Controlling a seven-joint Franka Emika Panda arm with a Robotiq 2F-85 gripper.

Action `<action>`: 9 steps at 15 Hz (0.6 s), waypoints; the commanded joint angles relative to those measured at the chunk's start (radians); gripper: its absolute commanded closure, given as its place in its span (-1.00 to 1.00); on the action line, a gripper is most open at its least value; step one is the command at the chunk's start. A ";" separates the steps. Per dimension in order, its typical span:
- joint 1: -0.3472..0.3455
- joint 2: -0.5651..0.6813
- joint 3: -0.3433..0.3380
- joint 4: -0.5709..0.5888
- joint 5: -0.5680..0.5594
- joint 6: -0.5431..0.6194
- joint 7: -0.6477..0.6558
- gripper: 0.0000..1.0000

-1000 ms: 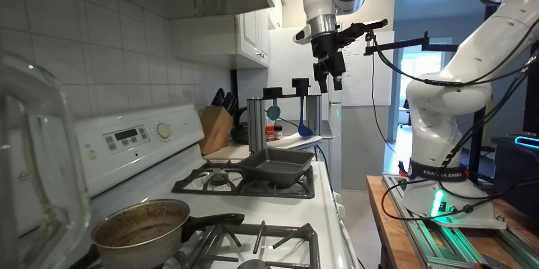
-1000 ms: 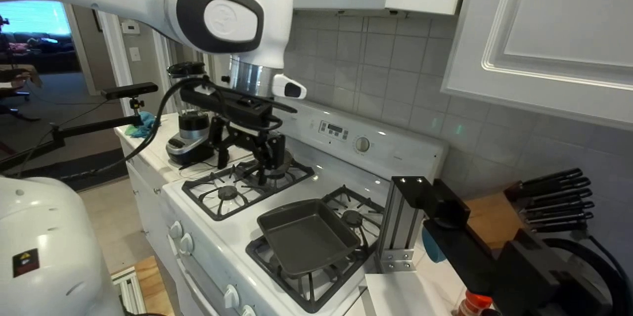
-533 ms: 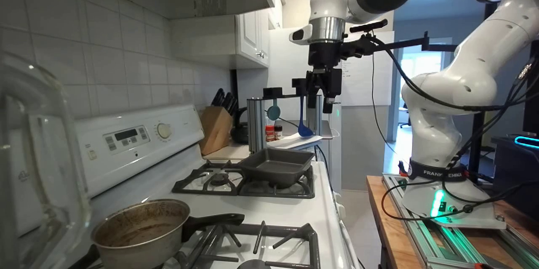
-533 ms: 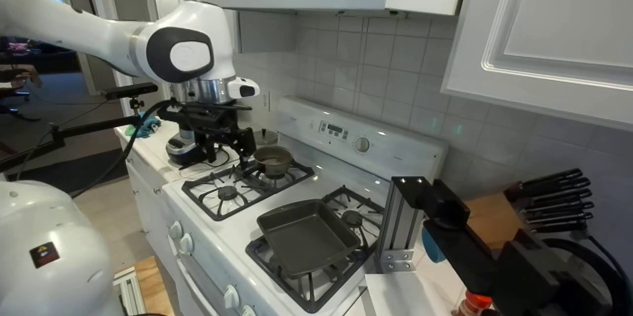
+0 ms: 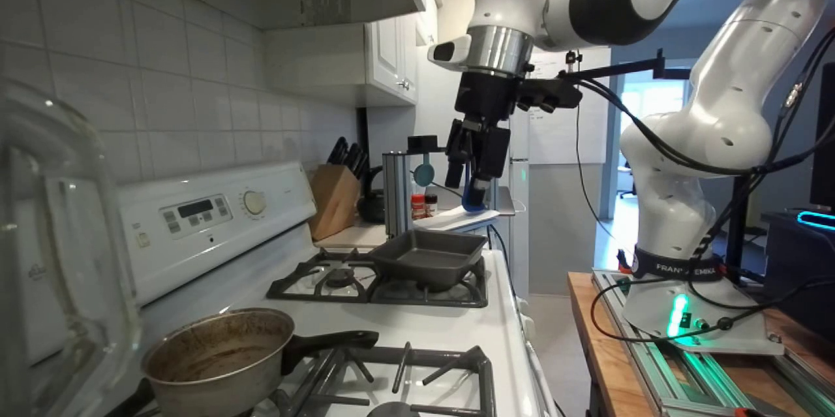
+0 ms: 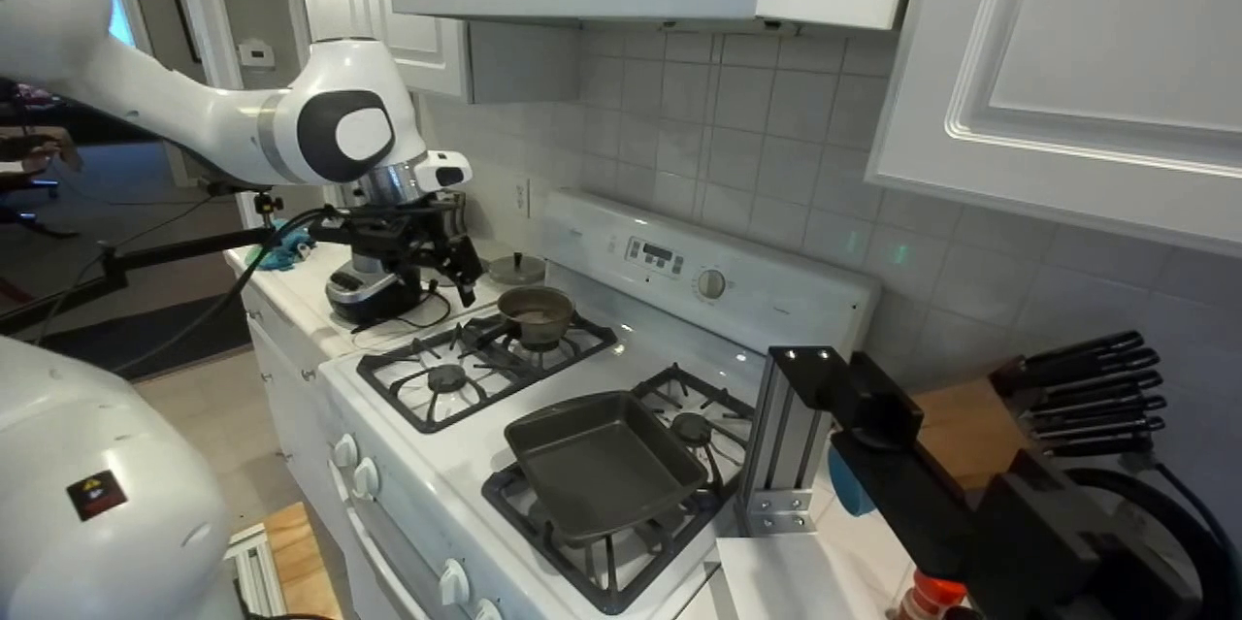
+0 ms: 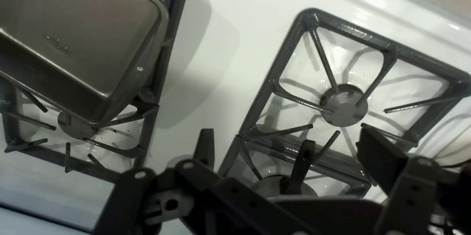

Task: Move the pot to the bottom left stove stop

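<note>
Jaws stand parted, gripping nothing. Rightward in an exterior view are the front-left burner [image 6: 446,378], presumably the target, then the pot [image 6: 537,317], upright behind it. For the likely approach, straddle the handle [image 5: 333,342] squarely, clamp firmly, then lift vertically and transfer level.

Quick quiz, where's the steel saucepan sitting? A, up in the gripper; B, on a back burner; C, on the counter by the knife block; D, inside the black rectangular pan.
B: an exterior view shows the steel saucepan standing on a grate at the rear, by the control panel.
</note>
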 commanded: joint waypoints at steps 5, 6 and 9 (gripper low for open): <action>0.007 0.096 -0.018 0.049 -0.017 0.031 0.042 -1.00; 0.007 0.097 -0.018 0.051 -0.017 0.031 0.043 -1.00; -0.007 0.154 -0.011 0.071 -0.029 0.070 0.056 -1.00</action>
